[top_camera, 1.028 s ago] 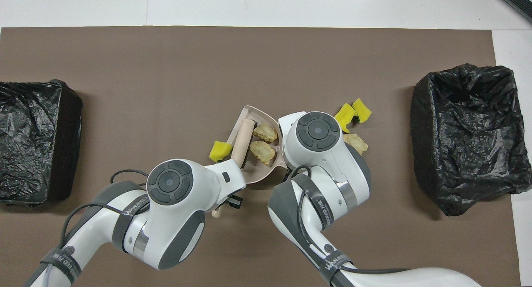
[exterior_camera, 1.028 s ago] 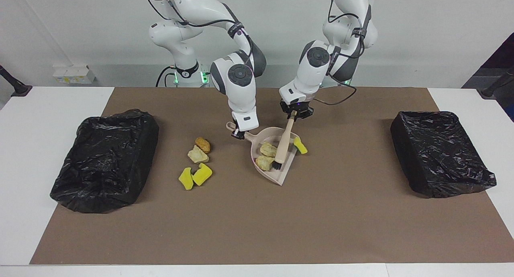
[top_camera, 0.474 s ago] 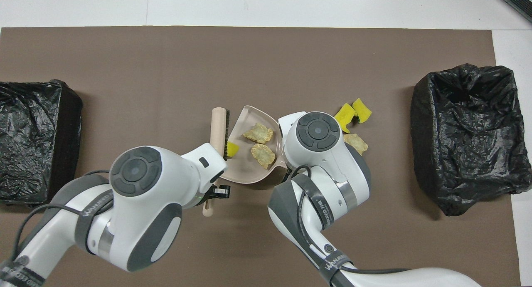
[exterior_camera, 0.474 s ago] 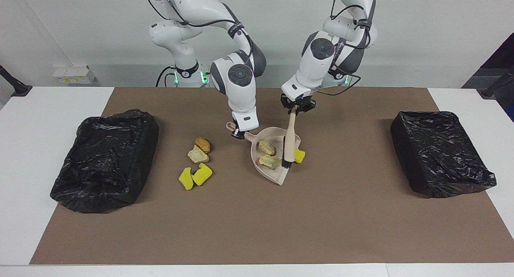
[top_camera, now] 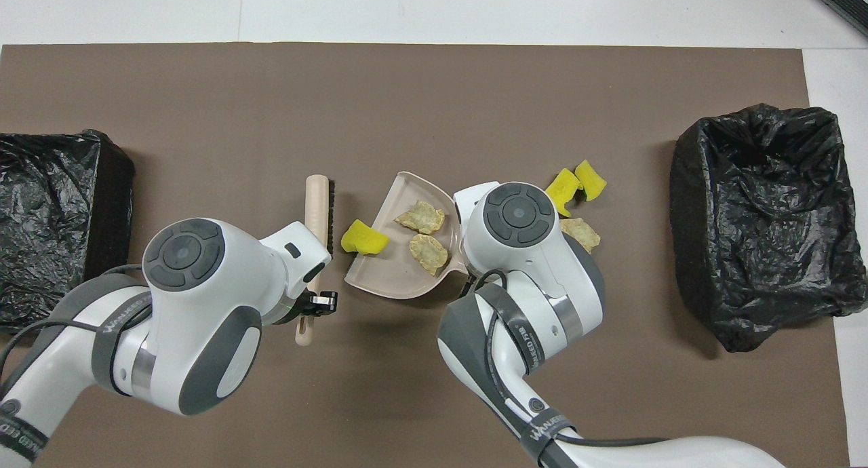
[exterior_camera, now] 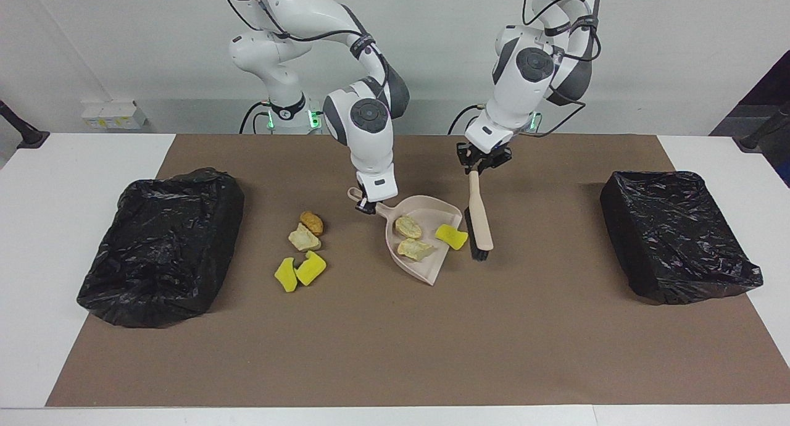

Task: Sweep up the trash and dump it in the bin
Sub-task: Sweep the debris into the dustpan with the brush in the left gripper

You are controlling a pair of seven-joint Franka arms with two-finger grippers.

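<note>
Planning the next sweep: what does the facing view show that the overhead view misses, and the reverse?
Facing only: the orange-brown chunk and the right gripper on the dustpan handle; overhead, that arm covers both. Overhead only: the brush handle's end past the left gripper. Both: two beige chunks in the dustpan, one yellow chunk at its edge, two yellow chunks on the mat.

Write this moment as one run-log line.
left gripper: holds brush beside dustpan | right gripper: holds dustpan handle | trash: three chunks in pan, four on mat
</note>
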